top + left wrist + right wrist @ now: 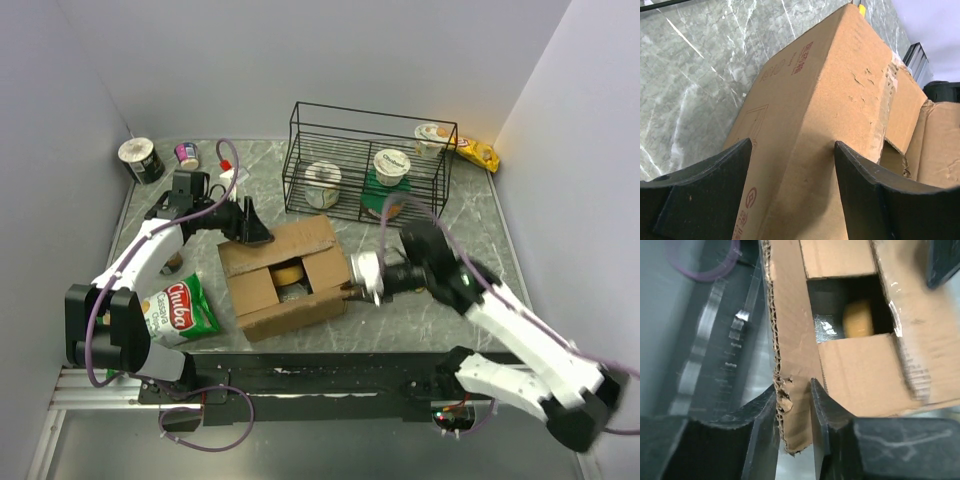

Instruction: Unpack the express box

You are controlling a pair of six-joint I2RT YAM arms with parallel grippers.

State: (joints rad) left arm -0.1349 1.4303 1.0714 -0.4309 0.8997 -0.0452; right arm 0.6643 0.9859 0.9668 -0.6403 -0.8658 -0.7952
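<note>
The express box is a brown cardboard carton in the middle of the table, its top flaps partly open. A yellow round item shows inside it, also in the right wrist view. My right gripper is shut on the edge of the box's long front flap at the box's right end. My left gripper is open at the box's far left corner, its fingers astride the box's edge, not pinching it.
A black wire basket behind the box holds yogurt cups. A green Chuba snack bag lies left of the box. Two cups stand at the back left, a yellow packet at the back right.
</note>
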